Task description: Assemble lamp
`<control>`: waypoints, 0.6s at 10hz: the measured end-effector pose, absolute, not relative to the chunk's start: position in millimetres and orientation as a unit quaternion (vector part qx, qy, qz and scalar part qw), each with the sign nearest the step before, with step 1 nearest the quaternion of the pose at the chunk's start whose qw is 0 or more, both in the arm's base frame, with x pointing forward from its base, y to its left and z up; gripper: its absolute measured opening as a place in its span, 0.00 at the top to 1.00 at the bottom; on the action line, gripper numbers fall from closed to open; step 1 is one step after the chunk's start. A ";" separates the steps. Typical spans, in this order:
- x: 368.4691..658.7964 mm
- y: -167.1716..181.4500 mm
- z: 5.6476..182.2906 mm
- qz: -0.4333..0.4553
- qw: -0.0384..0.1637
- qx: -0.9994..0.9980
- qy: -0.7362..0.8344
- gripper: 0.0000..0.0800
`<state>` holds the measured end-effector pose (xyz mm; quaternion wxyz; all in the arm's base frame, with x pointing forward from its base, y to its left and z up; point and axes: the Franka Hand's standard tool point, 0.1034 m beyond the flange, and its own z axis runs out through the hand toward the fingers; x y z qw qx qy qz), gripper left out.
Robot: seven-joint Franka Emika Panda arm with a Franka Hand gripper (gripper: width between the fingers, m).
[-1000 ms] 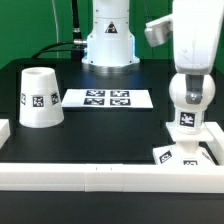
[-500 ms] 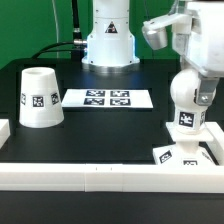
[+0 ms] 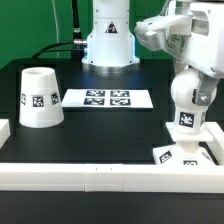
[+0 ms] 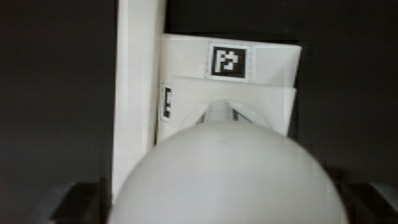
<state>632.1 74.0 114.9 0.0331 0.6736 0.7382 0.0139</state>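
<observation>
Bulb (image 4: 222,170) sits right over the base (image 4: 249,95). The base is tucked against the rail (image 4: 139,90) at the exterior view's right, near the front. Hand (image 3: 187,126) is down on the bulb, which fills the gap between the fingers in the wrist view. Fingertips are hidden, so can't tell whether it's clamped or slack. Shade (image 3: 40,98) stands mouth-down on the table (image 3: 110,135), well apart at the exterior view's left.

Risks as I judge them:
- Bulb's stem is hidden, so seating is unconfirmed. If it's tilted, a turn cross-threads or jams it.
- Base is loose; twisting could spin it along or lift it with the bulb.
- Rail is just beside it, so a finger could clip it.
- Letting go before it's seated lets the bulb topple.
</observation>
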 end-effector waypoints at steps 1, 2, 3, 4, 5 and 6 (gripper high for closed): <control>632.1 74.0 114.9 0.014 0.033 0.681 0.732 0.28; 632.1 73.9 114.9 0.015 0.033 0.691 0.722 0.28; 632.1 73.6 114.9 0.015 0.033 0.693 0.720 0.28; 632.1 73.8 114.8 0.016 0.032 0.714 0.699 0.28; 631.8 73.4 114.7 0.017 0.030 0.748 0.662 0.28; 631.4 71.4 114.8 0.017 0.026 0.777 0.628 0.28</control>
